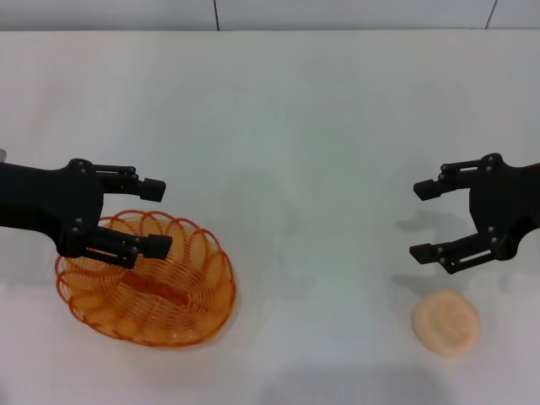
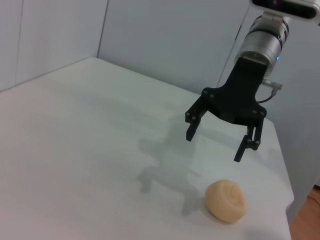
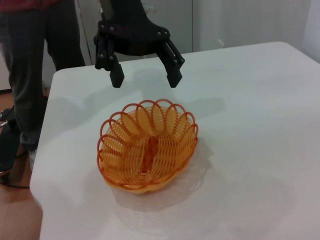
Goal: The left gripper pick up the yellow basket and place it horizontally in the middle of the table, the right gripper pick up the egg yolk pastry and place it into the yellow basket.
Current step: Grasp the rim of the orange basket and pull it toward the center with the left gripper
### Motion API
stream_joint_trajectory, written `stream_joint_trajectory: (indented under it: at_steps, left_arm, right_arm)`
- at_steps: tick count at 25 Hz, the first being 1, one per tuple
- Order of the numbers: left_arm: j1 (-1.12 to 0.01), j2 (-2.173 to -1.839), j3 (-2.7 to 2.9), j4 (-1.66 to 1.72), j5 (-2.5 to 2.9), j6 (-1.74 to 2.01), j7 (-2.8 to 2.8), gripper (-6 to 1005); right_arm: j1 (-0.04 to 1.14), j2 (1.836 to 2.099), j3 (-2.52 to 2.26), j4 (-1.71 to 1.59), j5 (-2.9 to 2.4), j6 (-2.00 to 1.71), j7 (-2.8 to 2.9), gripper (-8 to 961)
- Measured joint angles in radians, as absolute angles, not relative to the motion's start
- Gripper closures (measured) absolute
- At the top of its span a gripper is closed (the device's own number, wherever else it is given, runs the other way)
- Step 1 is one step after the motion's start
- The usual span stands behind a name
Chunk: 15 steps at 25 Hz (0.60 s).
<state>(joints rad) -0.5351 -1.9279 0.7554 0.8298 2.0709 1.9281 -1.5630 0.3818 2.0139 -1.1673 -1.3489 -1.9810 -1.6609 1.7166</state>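
Observation:
The yellow basket (image 1: 148,283) sits upright on the white table (image 1: 295,126) at the front left, and also shows in the right wrist view (image 3: 147,147). My left gripper (image 1: 160,218) is open and empty, hovering above the basket's far rim without touching it; it shows in the right wrist view (image 3: 146,80). The egg yolk pastry (image 1: 445,321) lies on the table at the front right, and also shows in the left wrist view (image 2: 226,200). My right gripper (image 1: 419,221) is open and empty, raised just behind the pastry; it shows in the left wrist view (image 2: 214,146).
A person (image 3: 30,50) stands beside the table's edge near the basket. The table's corner and edge (image 2: 285,200) lie close to the pastry. A wide bare stretch of tabletop lies between the basket and the pastry.

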Motion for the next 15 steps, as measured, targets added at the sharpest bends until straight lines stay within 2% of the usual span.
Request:
stream_joint_trajectory:
  at_steps: [15]
  left_arm:
    - [-0.535,-1.929,0.753,0.831,2.071,1.928,-1.554,130]
  right_arm:
    - [0.38,2.014,-1.167,-1.353,-1.975,-1.664,1.717,120]
